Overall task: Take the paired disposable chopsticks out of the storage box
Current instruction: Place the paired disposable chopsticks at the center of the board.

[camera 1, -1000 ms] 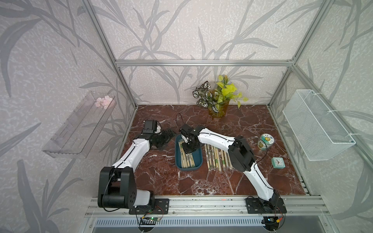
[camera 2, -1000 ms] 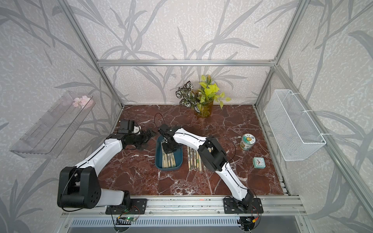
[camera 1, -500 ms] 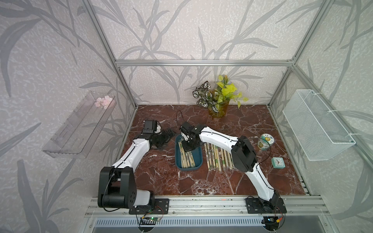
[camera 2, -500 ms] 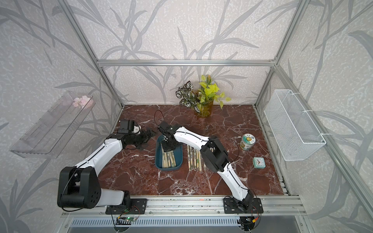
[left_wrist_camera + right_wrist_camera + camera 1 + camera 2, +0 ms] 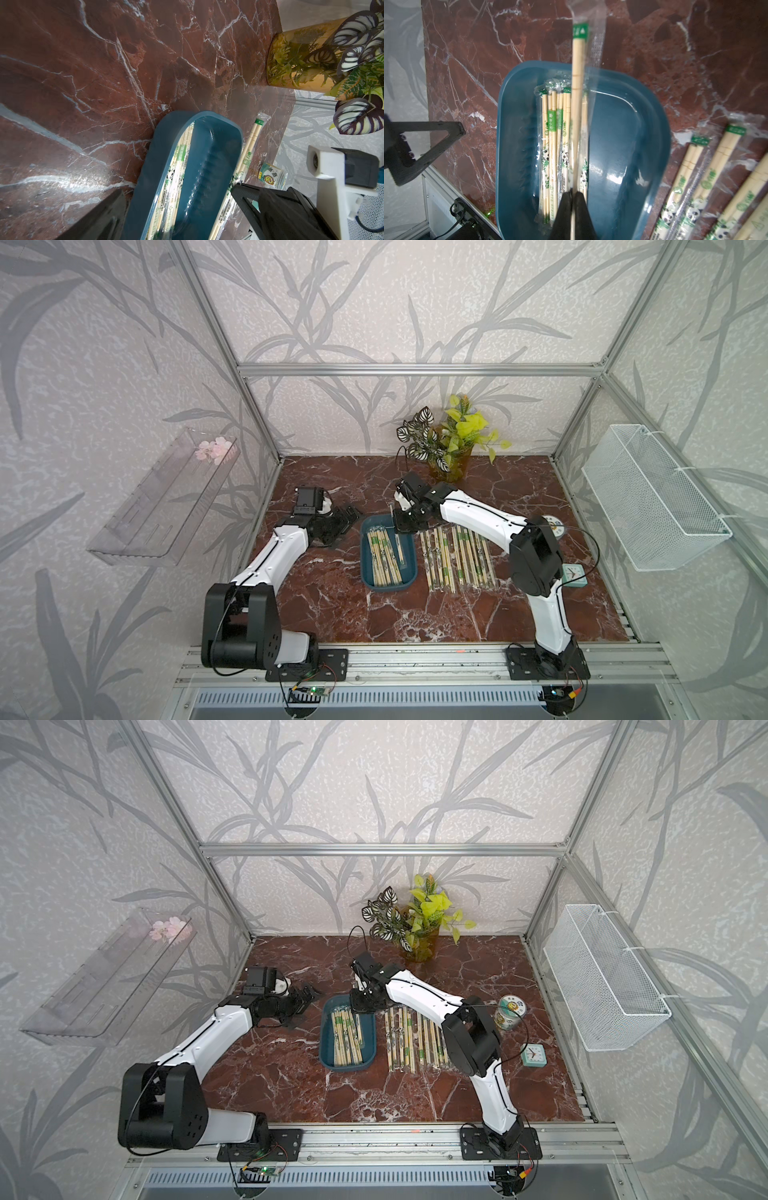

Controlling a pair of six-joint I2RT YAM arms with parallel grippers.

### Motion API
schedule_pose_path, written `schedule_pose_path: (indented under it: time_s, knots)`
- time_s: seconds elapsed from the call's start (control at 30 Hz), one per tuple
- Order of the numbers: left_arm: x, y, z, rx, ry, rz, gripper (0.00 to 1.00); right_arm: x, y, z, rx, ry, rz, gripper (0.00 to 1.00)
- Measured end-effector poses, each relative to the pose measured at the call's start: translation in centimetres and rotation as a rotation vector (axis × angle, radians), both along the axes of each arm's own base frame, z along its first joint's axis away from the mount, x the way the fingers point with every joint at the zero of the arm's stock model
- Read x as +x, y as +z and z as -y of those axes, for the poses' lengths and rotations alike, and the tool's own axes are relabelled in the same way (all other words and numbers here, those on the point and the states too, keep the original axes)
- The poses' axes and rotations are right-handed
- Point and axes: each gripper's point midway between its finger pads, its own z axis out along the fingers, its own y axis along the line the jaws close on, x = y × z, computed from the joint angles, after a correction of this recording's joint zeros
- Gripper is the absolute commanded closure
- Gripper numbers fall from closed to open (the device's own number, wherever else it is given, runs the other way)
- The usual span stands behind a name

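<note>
Between the black fingers [image 5: 564,214] of the right gripper [image 5: 573,195], one wrapped pair [image 5: 578,83] is being pinched around its middle; it is sticking out over the storage box [image 5: 618,128], where more paired disposable chopsticks [image 5: 553,135] are lying side by side. Beside the box, a row of pairs [image 5: 457,556] is lying on the red table [image 5: 332,605]; the left gripper [image 5: 348,524] is hovering at the other side, fingers spread wide, holding nothing.

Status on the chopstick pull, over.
Right gripper shut on one wrapped pair, raised over storage box. Left gripper open, beside box. Other pairs lie inside. Nothing blocking.
</note>
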Motion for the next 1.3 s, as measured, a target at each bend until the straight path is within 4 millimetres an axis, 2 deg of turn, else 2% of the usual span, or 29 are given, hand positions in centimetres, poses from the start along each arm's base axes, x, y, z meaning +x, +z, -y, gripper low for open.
schedule_pose_path:
  time_s: [0.3,0.43,0.6,0.73,0.87,1.03,1.07,1.2,1.3]
  knots:
    - [0.1,0.3,0.7,-0.020,-0.019,0.011,0.00,0.8,1.0,5.7,0.011,-0.110,0.009,1.00]
    - [0.0,0.3,1.5,-0.025,-0.033,0.012,0.00,1.0,-0.4,7.6,-0.022,-0.140,-0.001,1.00]
    - [-0.3,-0.1,2.7,-0.029,-0.062,-0.004,0.00,-0.8,-3.4,8.6,-0.081,-0.132,-0.047,1.00]
    - [-0.5,-0.2,3.4,-0.030,-0.076,-0.012,0.00,-1.9,-4.6,8.7,-0.104,-0.120,-0.068,1.00]
    - [-0.6,-0.3,3.8,-0.032,-0.083,-0.016,0.00,-2.4,-4.9,7.6,-0.098,-0.098,-0.059,1.00]
    - [-0.5,-0.4,4.0,-0.030,-0.085,-0.018,0.00,-3.0,-6.3,6.7,-0.117,-0.076,-0.073,1.00]
    - [-0.5,-0.4,4.1,-0.030,-0.087,-0.016,0.00,-3.2,-6.6,6.6,-0.122,-0.072,-0.078,0.98]
    - [-0.3,-0.1,4.1,-0.030,-0.087,-0.008,0.00,-3.2,-7.0,6.7,-0.130,-0.074,-0.082,0.70]
    - [-0.3,-0.1,4.1,-0.029,-0.088,-0.008,0.00,-3.3,-7.1,6.6,-0.137,-0.075,-0.079,0.65]
